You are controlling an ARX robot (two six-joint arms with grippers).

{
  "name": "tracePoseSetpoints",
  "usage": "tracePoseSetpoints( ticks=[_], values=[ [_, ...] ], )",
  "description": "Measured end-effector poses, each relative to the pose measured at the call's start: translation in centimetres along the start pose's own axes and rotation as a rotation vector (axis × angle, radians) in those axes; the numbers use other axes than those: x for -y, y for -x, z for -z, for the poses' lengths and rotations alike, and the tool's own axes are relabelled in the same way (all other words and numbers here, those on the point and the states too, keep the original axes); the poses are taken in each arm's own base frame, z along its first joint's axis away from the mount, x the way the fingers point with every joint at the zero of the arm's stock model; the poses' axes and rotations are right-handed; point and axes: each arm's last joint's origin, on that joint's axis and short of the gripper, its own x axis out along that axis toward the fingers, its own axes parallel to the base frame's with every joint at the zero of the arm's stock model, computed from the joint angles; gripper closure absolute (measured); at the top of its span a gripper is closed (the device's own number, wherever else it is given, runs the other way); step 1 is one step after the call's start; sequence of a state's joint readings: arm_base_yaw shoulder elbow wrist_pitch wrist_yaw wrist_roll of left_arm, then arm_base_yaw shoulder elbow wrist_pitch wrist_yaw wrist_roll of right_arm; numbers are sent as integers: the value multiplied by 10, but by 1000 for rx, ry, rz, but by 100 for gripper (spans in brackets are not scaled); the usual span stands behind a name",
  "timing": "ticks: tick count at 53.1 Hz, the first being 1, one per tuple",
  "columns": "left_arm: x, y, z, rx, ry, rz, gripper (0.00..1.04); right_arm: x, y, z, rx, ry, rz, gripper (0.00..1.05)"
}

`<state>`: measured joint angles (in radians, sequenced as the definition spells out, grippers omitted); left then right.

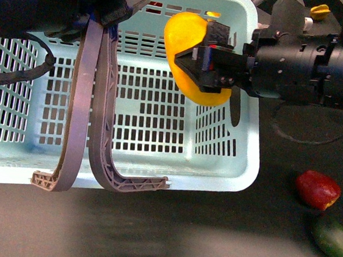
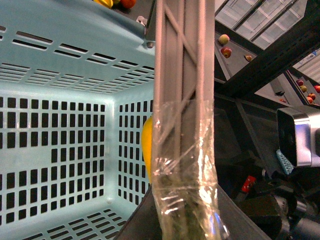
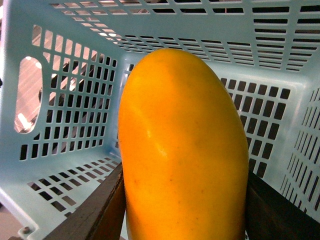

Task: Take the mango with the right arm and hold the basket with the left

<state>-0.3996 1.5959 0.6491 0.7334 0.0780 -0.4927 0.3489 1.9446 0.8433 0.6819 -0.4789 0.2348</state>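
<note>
Dark tabletop point(image 1: 166, 238) fills the bottom of the frame, with a green fruit point(image 1: 333, 239) and a red fruit point(image 1: 317, 188) at lower right. At lower left, the left tool point(image 1: 106, 182) reaches down at the near wall of the pale-blue basket point(image 1: 240, 172); whether it grips I cannot tell. Farther back, at upper centre, the right tool point(image 1: 198, 61) is clamped on the mango point(image 1: 184, 35) over the basket.

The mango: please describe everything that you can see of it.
The mango is a smooth, glossy, yellow-orange oval with faint dark specks, and it looks whole. It stands roughly upright, clamped at mid-body between the black jaws of the right gripper, which cover part of it. It hangs over the right inner side of the pale blue basket, apparently touching nothing but the jaws.
</note>
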Motion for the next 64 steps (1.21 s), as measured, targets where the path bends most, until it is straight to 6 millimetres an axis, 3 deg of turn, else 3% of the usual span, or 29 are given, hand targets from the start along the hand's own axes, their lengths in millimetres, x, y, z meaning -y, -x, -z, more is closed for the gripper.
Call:
tracePoseSetpoints(
  ticks=[7,14,18,24,32,41,50,64],
  values=[
    [0,0,0,0,0,0,97,-4,-1,-3,28,9,-8,26],
    [0,0,0,-1,-1,0,97,-9,16,-11,81,9,1,6],
    [0,0,1,-5,-4,-2,98,-10,35,-16,122,11,37,9],
    [0,0,1,-6,-4,-2,98,-8,81,-18,224,17,139,8],
    [0,0,1,-3,-4,-5,98,-3,143,3,263,-18,288,8],
    [0,0,1,-5,-3,-1,98,0,183,25,273,-77,422,8],
    [0,0,1,-5,-2,-2,98,0,212,50,280,-127,584,8],
    [0,0,1,-5,-3,-2,98,-1,215,51,291,-120,593,8]
  ],
)
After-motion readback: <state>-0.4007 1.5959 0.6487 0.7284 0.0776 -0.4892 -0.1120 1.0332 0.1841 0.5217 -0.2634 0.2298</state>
